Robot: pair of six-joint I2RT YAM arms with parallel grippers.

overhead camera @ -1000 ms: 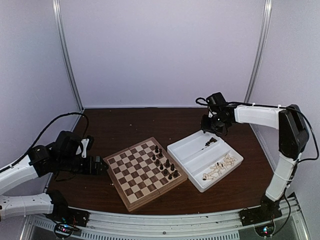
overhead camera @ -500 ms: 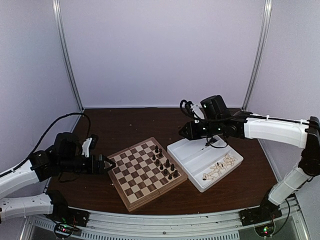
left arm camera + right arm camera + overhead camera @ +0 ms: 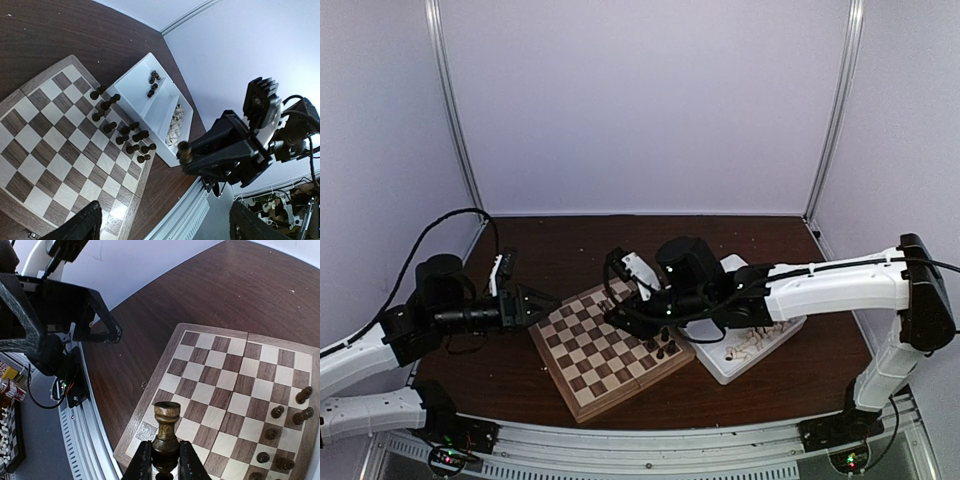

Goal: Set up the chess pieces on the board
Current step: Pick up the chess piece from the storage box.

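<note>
right gripper (image 3: 165, 452) over the board (image 3: 582, 362) with a dark piece (image 3: 166, 422)

i see the brown counter (image 3: 570, 240) carrying the checkered board and, just right of it, a white tray (image 3: 145, 111). my right gripper is clamped on the upright dark piece above the board. my left gripper (image 3: 548, 303) hangs spread apart by the board's left edge. more dark pieces (image 3: 126, 134) stand along its right side. cream pieces (image 3: 175, 127) lie in the tray.

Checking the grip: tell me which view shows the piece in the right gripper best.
Right wrist: the dark piece stands upright and close, pinched in the right gripper. Left wrist shows it small and far off; in top external it cannot be made out.
</note>
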